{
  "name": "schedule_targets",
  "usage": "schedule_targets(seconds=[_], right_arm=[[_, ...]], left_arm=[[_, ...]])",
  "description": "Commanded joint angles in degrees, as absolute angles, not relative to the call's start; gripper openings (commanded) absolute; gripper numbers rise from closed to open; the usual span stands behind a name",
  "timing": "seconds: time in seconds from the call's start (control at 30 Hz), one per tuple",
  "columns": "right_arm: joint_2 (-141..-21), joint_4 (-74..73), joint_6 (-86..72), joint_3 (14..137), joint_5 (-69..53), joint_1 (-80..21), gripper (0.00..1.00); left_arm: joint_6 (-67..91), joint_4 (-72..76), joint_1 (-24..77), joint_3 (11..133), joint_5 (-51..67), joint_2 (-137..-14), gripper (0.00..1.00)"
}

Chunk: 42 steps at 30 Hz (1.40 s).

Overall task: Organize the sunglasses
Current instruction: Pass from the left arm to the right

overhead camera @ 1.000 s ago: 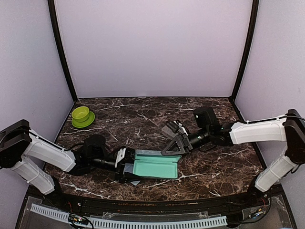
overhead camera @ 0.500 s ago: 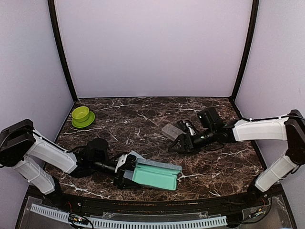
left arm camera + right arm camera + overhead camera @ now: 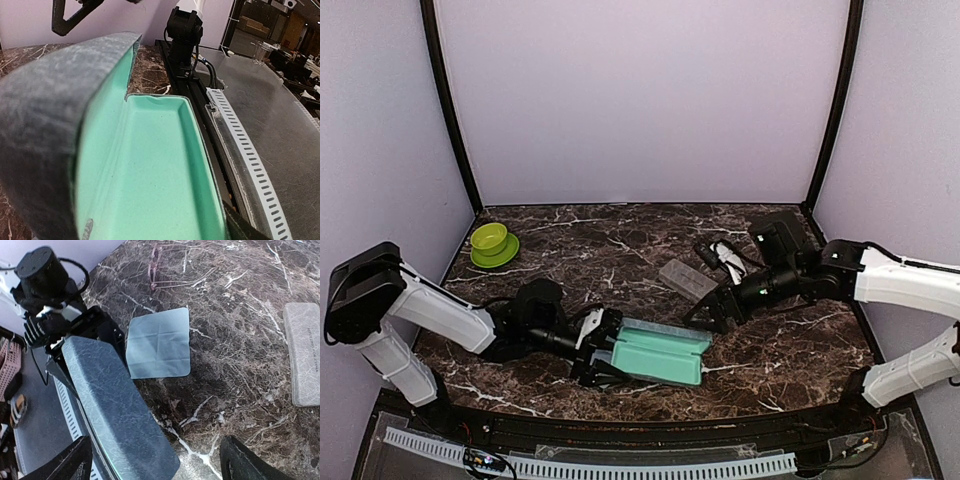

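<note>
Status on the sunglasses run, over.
Left gripper shut on open case. Right gripper open, empty. Sunglasses loose on table, beyond cloth. Nothing on them.

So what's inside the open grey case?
Only bare teal lining shows in the open case; nothing lies on it. The lid curls over, so its grey shell hides most of its hollow.

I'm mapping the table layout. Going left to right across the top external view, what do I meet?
Bowl → open case → right arm. The closed case overlaps the open one sideways, so it is left out.
</note>
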<state>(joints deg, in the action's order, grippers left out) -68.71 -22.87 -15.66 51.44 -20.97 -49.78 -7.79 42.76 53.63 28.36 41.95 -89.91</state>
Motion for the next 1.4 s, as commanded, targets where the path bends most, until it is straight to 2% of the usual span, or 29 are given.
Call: schedule_targets(seconds=[0.0,0.2,0.5,1.0,1.17,1.27,1.37], right_arm=[[-70.5,-29.7,-7.7,55.4,-15.5,-54.2,0.88],[-74.3,-32.0,-5.1,57.4,-13.6,-57.6,0.83],[-78.4,-31.9,-3.7,59.1,-13.4,-59.3,0.55],[-79.3,-32.8,-2.5,59.2,-10.8,-61.8,0.27],[-80.1,-33.3,-2.5,58.8,-8.4,-62.0,0.12],[-80.1,-33.8,-2.6,58.6,-6.5,-62.1,0.1],[-79.7,-34.2,-2.7,58.5,-5.7,-62.1,0.09]], left_arm=[[-7.9,40.1,53.4,31.4,45.9,-90.4,0.0],[-8.4,37.6,53.4,33.2,46.9,-91.2,0.0],[-8.5,36.8,53.5,34.0,47.8,-91.9,0.0],[-9.2,36.5,53.4,35.5,49.0,-94.8,0.0],[-9.0,37.6,53.4,36.5,49.6,-96.5,0.0],[-8.9,37.6,53.4,37.3,49.9,-97.9,0.01],[-8.7,38.2,53.3,37.8,50.1,-99.2,0.06]])
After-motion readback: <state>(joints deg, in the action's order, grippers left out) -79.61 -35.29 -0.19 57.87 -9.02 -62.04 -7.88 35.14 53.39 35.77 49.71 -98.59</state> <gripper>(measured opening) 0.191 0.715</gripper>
